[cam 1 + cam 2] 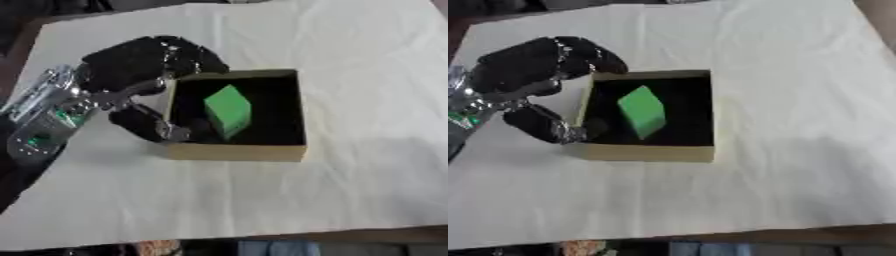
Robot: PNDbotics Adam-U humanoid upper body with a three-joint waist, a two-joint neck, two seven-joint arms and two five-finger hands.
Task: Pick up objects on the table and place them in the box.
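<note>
**Green block in box, left hand at the rim**

1 green block (228, 109) lies tilted inside the box (236, 151), near its middle, on the dark floor. The box sits on the pale cloth-covered table (350, 190). The left hand (522, 67) is at the box's left wall, fingers curved over the far-left corner, thumb by the near-left corner; it holds nothing, and the block is apart from it. Right hand not in view.

Risk: thumb or fingers look close enough to catch the rim on the way out and drag or tip the box.

No brands, labels or readable writing. No other loose objects visible on the table.
</note>
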